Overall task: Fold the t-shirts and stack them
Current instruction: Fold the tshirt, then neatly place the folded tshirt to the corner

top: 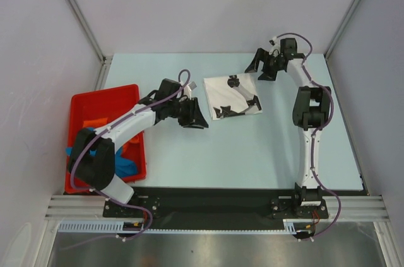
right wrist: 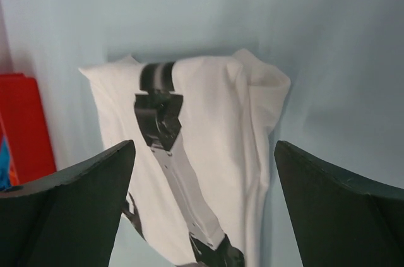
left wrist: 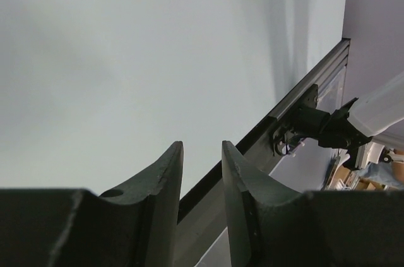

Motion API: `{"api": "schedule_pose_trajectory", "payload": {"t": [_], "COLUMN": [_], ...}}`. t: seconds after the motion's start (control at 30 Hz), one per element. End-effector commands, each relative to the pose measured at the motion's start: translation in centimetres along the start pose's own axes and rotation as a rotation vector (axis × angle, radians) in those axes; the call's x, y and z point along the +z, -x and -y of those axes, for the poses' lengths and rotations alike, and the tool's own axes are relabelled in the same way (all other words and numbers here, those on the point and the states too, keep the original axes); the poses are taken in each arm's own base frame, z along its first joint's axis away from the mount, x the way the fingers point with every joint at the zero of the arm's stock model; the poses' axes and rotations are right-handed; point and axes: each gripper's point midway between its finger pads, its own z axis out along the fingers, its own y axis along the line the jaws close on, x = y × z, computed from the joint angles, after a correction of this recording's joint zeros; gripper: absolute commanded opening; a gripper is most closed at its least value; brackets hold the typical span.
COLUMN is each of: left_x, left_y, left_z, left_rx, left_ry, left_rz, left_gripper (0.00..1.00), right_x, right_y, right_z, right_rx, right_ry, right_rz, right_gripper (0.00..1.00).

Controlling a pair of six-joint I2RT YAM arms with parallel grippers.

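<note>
white t-shirt (top: 232,96) lies folded on the desk, mid-width and toward the far edge. blue t-shirt (top: 126,165) and orange t-shirt (top: 96,122) are bunched in the red bin (top: 104,98) at the left edge, not folded yet.

right gripper (top: 261,65) hovers by the far side of the white one, jaws spread wide, holding nothing. left gripper (top: 192,117) is just off the shirt's left side, fingers (left wrist: 167,172) drawn near together with a thin gap, nothing between them.

risks, as i judge them:
- the fold looks loose and one side is puckered in the right wrist view. a pinch on only the top layer would peel it open.
- a low sweep by either arm could drag the shirt and skew it.
- blue and orange lie tangled, so a grab in the bin may lift both.

hard to see: the left arm covers much of the bin, so the shirt count there is unclear. right wrist view cuts off the white shirt's near end. left wrist view shows mostly bare desk.
</note>
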Motion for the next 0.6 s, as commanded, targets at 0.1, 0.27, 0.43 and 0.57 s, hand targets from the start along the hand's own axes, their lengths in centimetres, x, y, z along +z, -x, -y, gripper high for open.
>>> {"api": "schedule_pose_trajectory", "payload": {"t": [0.1,0.27,0.43,0.57], "left_x": [-2.3,-2.7,-3.1,-3.4], "left_y": [-0.1,-0.9,-0.6,-0.8], "left_z": [0.5,-0.7,-1.0,-1.8], "left_rx": [0.05,0.031,0.019,0.001], "left_ry": [0.023,0.035,0.027,0.024], "left_rz": [0.033,0.036,0.063,0.074], "left_gripper": [0.36,0.36,0.36,0.37], "right_x": [0.0,1.7,3.1,4.4], "right_y": [-0.2,-0.2,-1.1,-1.7], "right_z": [1.0,1.0,1.5,0.4], "right_rx": [-0.19,-0.226,-0.231,-0.253], "right_ry": [-0.038,-0.036,-0.078,-0.093], "right_rz": [-0.025,-0.014,-0.039,-0.052], "right_gripper": [1.0,0.98,0.94,0.92]}}
